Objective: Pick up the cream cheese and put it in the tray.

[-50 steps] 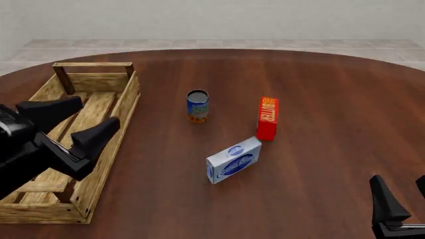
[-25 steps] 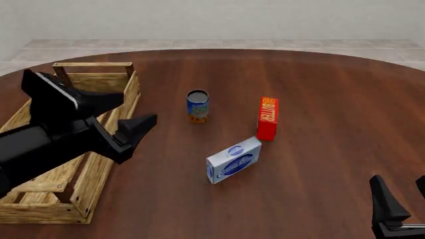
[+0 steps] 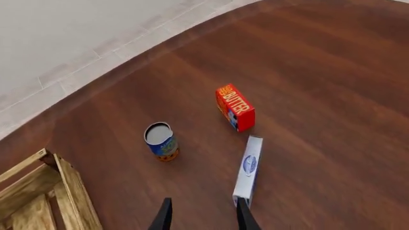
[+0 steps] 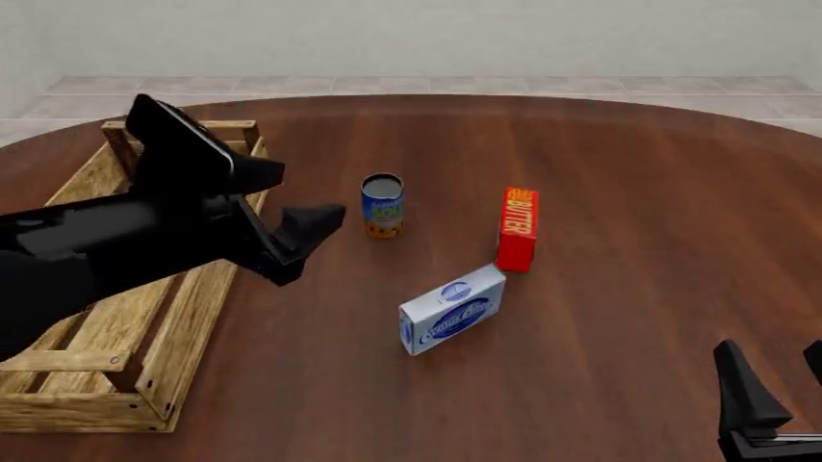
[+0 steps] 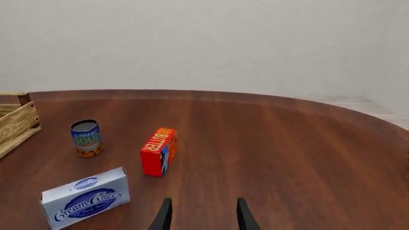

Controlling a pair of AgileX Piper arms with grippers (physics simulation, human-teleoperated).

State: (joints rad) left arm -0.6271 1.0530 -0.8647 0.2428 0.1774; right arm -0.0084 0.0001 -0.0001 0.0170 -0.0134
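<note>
The cream cheese [image 4: 449, 310] is a white-and-blue box standing on its long edge on the table, right of centre; it also shows in both wrist views [image 3: 248, 170] [image 5: 86, 197]. The tray [image 4: 192, 318], a light-wood slatted crate, stands at the left, partly hidden by my left arm. My left gripper [image 4: 289, 197] hangs open and holds nothing, just past the tray's right wall, left of the can and well short of the cream cheese. My right gripper [image 4: 783, 385] is open and holds nothing at the near right edge, far from the box.
A blue can [image 4: 381, 204] stands upright behind the cream cheese. A red-orange butter box [image 4: 518, 227] stands on edge just behind and right of the cream cheese, almost touching its far corner. The round dark-wood table [image 4: 642, 173] extends to the right.
My left arm has swung from over the tray to the right and forward, past the tray's right wall toward the can. The right arm and all objects stayed still.
</note>
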